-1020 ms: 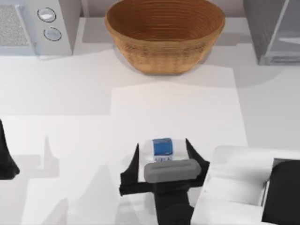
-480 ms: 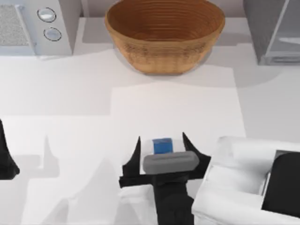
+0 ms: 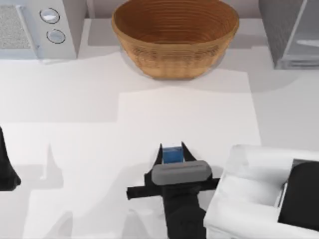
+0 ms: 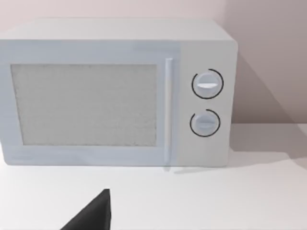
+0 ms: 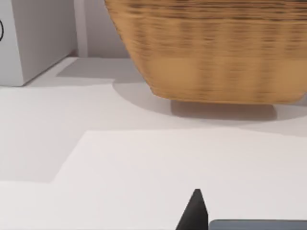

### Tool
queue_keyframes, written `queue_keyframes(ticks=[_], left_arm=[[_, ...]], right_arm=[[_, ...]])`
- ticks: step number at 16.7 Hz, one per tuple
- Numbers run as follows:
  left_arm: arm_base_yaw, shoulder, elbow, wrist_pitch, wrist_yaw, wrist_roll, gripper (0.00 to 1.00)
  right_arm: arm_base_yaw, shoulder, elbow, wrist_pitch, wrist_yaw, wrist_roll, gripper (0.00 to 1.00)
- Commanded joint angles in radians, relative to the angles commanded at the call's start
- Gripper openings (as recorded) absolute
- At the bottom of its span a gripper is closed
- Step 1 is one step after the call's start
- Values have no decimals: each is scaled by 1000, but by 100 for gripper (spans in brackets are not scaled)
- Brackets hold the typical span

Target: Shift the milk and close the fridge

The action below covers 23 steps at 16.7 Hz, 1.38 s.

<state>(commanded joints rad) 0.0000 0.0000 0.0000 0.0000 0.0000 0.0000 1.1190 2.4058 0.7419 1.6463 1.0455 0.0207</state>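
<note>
The milk point(image 3: 173, 155), a small blue-and-white carton, stands on the white table near the front, a little right of centre. My right gripper point(image 3: 173, 149) reaches in from the front edge, and its two black fingers point(image 3: 159, 155) press against the carton's two sides, shut on it. The grey fridge point(image 3: 279, 30) stands at the back right corner, its pale, silver-framed door point(image 3: 304, 47) swung out. My left gripper point(image 3: 6, 172) is parked at the table's left edge, far from the carton.
A large woven basket point(image 3: 174, 37) sits at the back centre, seen close in the right wrist view as basket point(image 5: 211, 52). A white microwave point(image 3: 35, 25) with two knobs is at the back left, facing the left wrist camera as microwave point(image 4: 115, 91). Bare table lies between the milk and the basket.
The right gripper's fingers were spread wide around the milk; they have come together onto its sides. The left arm has not moved.
</note>
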Motion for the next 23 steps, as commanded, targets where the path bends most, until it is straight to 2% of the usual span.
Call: queue_keyframes(ticks=[2, 3, 12, 23], left_arm=[[0, 0, 0, 0, 0, 0, 100], [0, 0, 0, 0, 0, 0, 100], [0, 0, 0, 0, 0, 0, 100], [0, 0, 0, 0, 0, 0, 100]], right_arm=[[0, 0, 0, 0, 0, 0, 2], [0, 0, 0, 0, 0, 0, 0], [2, -6, -2, -3, 0, 1, 0], [2, -136, -30, -106, -1, 5, 0]])
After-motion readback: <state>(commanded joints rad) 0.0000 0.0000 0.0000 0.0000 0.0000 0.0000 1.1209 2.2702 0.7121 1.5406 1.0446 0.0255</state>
